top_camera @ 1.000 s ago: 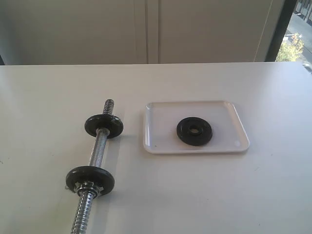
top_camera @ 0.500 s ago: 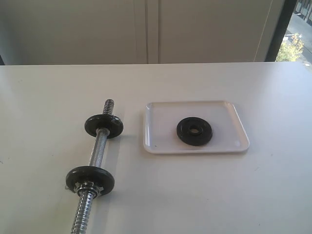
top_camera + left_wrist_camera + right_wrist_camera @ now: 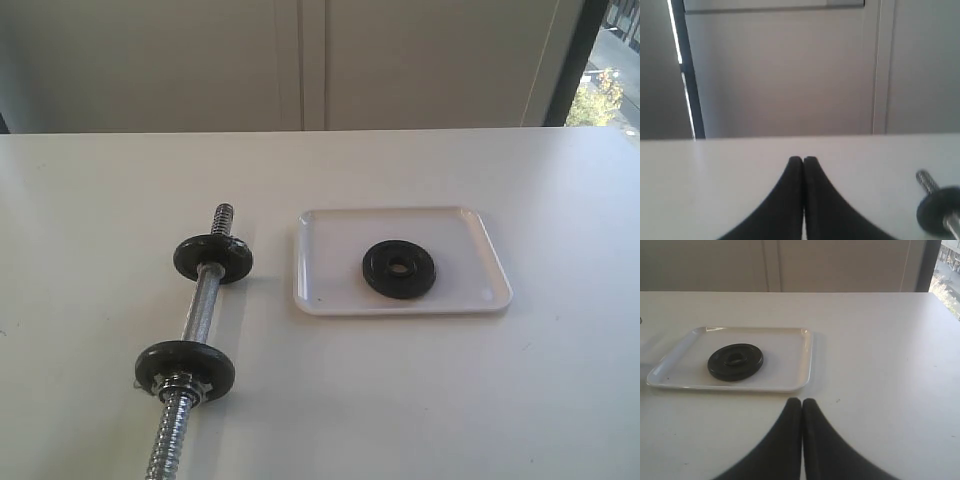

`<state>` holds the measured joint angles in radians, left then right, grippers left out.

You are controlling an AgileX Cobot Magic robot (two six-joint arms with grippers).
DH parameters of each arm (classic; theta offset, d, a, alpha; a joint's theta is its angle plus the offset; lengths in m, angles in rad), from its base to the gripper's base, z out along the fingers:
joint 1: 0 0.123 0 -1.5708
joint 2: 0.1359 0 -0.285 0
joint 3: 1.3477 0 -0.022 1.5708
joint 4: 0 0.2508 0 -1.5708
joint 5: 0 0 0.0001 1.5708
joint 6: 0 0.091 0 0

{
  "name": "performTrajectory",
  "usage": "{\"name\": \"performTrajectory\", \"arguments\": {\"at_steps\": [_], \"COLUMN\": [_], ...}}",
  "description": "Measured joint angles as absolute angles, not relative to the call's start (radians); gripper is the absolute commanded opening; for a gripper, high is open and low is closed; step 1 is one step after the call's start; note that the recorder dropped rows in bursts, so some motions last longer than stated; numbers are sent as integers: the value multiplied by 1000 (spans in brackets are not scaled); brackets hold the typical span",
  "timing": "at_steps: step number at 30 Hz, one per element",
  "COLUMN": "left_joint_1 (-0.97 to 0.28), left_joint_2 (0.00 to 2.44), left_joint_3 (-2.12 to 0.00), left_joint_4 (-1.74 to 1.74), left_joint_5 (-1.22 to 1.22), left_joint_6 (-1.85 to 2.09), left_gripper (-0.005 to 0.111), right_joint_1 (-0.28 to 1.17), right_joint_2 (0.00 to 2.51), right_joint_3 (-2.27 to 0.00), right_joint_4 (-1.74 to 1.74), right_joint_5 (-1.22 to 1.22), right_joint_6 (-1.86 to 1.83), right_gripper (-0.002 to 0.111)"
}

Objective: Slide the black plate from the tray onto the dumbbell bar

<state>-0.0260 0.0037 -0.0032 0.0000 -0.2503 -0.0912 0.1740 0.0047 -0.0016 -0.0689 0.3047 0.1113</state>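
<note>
Black plate (image 3: 399, 269) flat in the white tray (image 3: 330, 270), near the middle, centre hole up, clear of the rim on every side. Beside the tray on the white table (image 3: 450, 400), to its left in the exterior view and not touching it: chrome dumbbell bar (image 3: 203, 305), laid pointing away from the camera, carrying two black discs, far disc (image 3: 212, 258) and near disc (image 3: 185, 368), with threaded ends poking out beyond both. Against the near disc, what looks like a collar nut (image 3: 186, 388), too small to be sure. Left jaws pressed together over bare table, holding nothing, high up and well short of the bar's far end. Right jaws likewise pressed together and empty, high up and well back from the tray, not touching it.
</note>
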Motion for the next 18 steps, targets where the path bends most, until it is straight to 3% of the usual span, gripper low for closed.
{"name": "performTrajectory", "arguments": {"at_steps": [18], "left_joint_1": [-26], "left_joint_2": [2], "left_joint_3": [-3], "left_joint_4": [-24], "left_joint_5": [-752], "left_joint_6": [-135], "left_gripper": [0], "right_joint_1": [174], "right_joint_2": [5], "right_joint_3": [-2], "right_joint_4": [-69], "right_joint_5": [305], "right_joint_6": [111], "right_gripper": [0]}}
